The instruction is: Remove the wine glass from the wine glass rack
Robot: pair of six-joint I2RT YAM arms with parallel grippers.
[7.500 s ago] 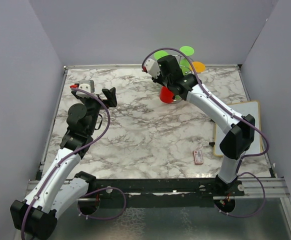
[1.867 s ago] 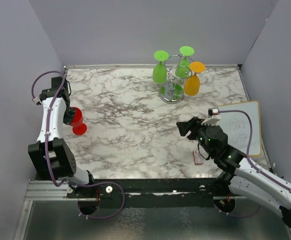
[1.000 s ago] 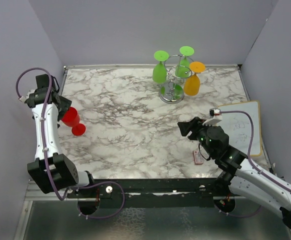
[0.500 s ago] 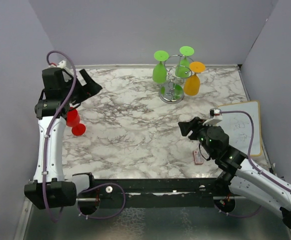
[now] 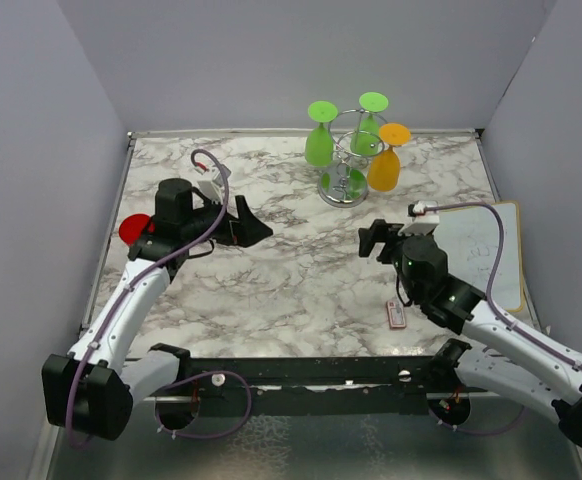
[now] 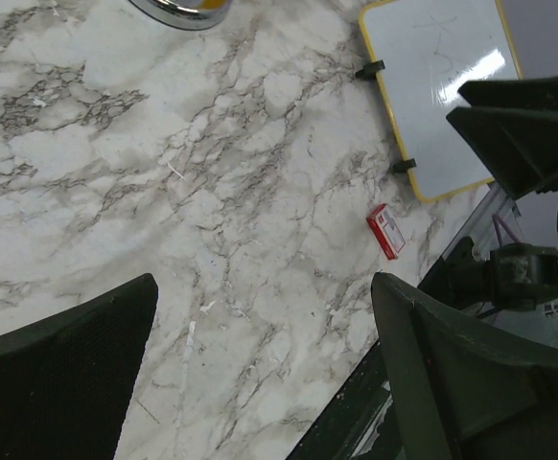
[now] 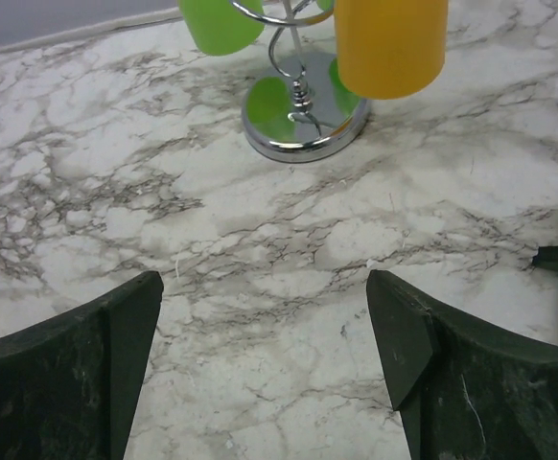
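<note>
Found red wine glass (image 5: 133, 228) off the wine glass rack (image 5: 346, 170), on the table (image 5: 291, 270) well left of the rack. Observed left pincer (image 5: 254, 223) and right pincer (image 5: 371, 238) spread wide, empty, both nearer than the rack. Counted two green glasses (image 5: 319, 145) and one orange glass (image 5: 384, 168) hanging on the rack.

The left fingers (image 6: 471, 383) released the red wine glass (image 5: 133, 228) and swung inward.

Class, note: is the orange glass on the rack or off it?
On it: the orange glass hangs upside down, foot up in a loop of the rack, bowl below.
</note>
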